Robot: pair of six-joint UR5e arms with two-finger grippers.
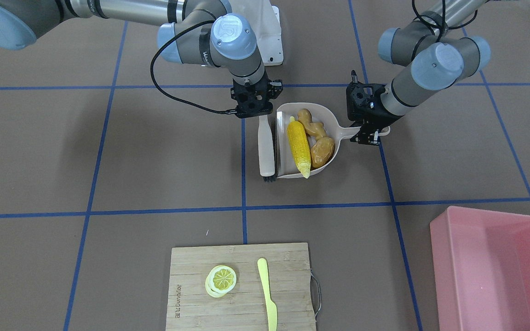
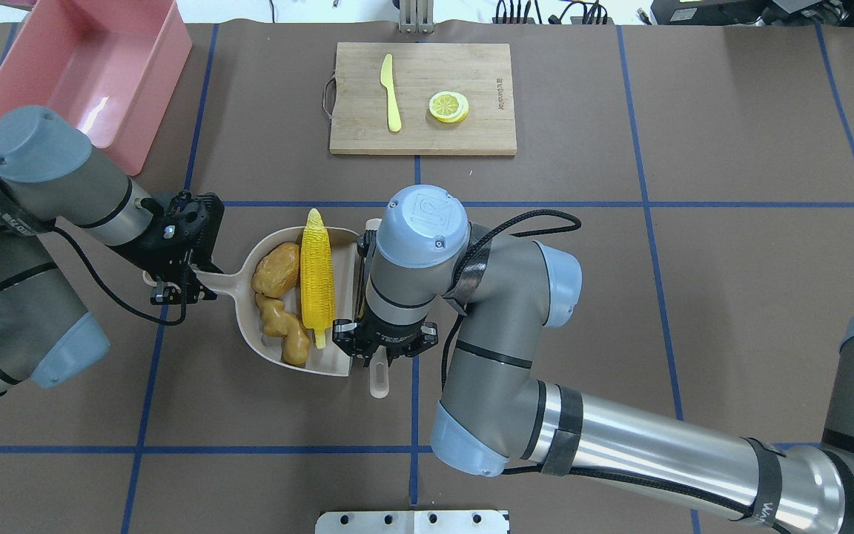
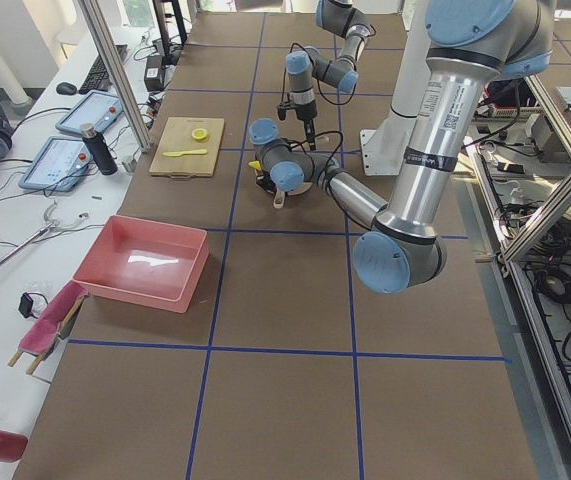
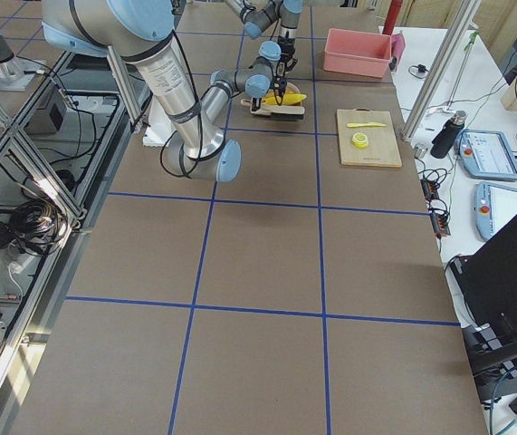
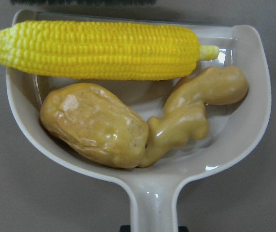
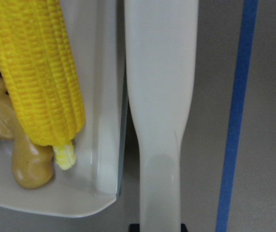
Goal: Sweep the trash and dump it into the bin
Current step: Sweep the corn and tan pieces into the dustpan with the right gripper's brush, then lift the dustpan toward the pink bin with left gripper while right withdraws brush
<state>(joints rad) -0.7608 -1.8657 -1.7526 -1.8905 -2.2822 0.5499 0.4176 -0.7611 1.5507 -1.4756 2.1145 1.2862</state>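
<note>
The dustpan [image 1: 281,149] is gripped by the left claw [image 1: 367,131], trash [image 1: 298,147] just ahead; the brush [image 1: 266,147] is clamped in the right claw [image 1: 256,113], bristles [image 1: 268,178] hidden overhead, shown front-on

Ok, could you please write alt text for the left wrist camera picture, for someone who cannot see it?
A beige dustpan holds three toy foods: a yellow corn cob across its open edge, a brownish potato and a tan ginger root touching each other below it. The handle runs to the bottom edge.

yellow corn cob [image 1: 299,147], pink bin [image 1: 495,276], beige dustpan [image 1: 344,134]
</note>
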